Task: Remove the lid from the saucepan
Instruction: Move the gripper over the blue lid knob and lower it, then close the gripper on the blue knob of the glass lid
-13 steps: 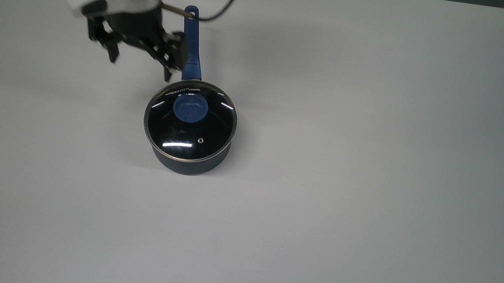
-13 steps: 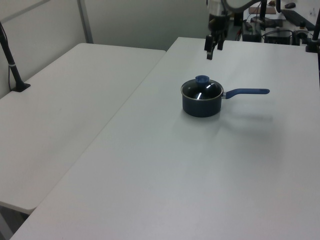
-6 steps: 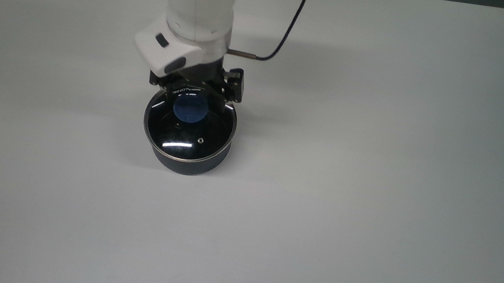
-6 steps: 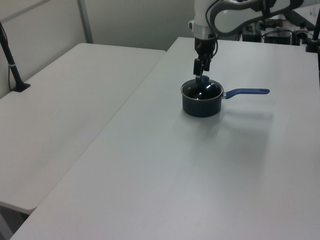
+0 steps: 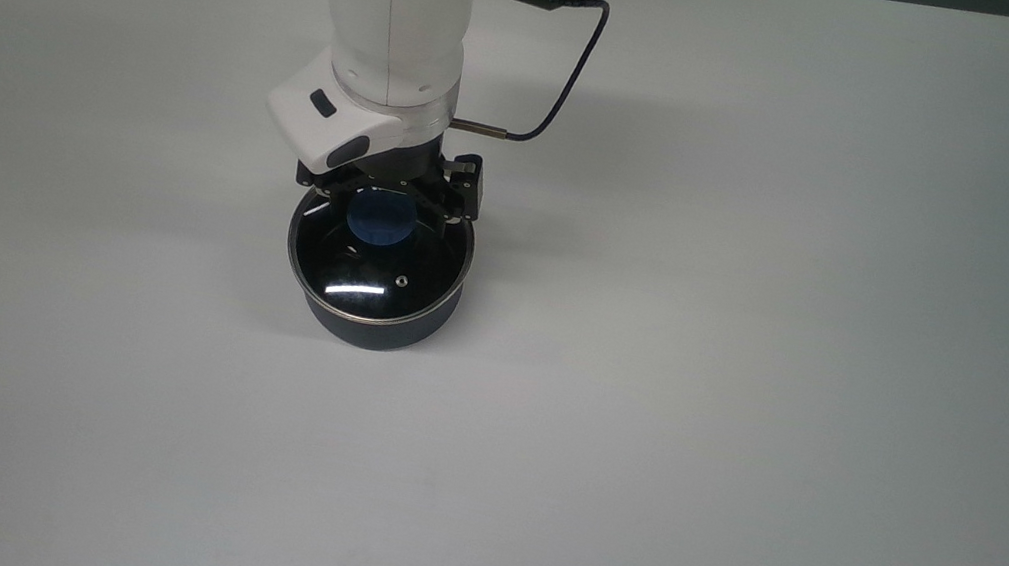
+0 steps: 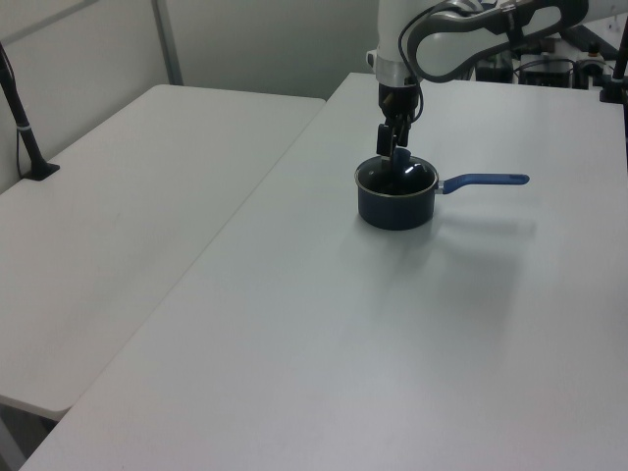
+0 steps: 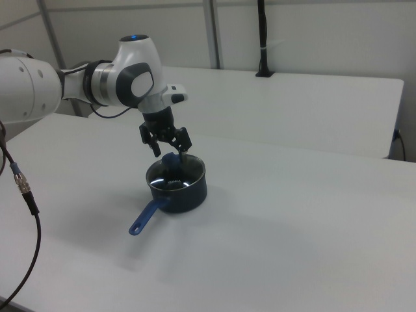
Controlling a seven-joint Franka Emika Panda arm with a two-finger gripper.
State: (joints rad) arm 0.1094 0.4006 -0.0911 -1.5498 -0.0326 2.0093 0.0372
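In the right view, reading from its left, the white arm (image 7: 123,81) reaches in from the edge, and a loose cable (image 7: 23,195) hangs at the near left. The gripper (image 7: 170,152) points down over the saucepan (image 7: 179,185), with its two fingers spread wide apart, one on each side of the lid's blue knob (image 7: 169,158). The fingers hold nothing; whether they touch the knob cannot be told. The saucepan's blue handle (image 7: 147,216) extends toward the right view's lower left.

In the top view, the saucepan (image 5: 376,328) stands on the white table (image 5: 755,363), left of centre. The lid (image 5: 374,273) sits on the pan, level and closed, with the knob (image 5: 381,218) at its centre and a small vent (image 5: 400,282) near the rim. The gripper (image 5: 388,201) is directly over the knob.

In the left view, the gripper (image 6: 394,152) hangs just above the lid (image 6: 397,177), and the handle (image 6: 486,181) points to the left view's right. A second white table (image 6: 118,216) stands beside the first.
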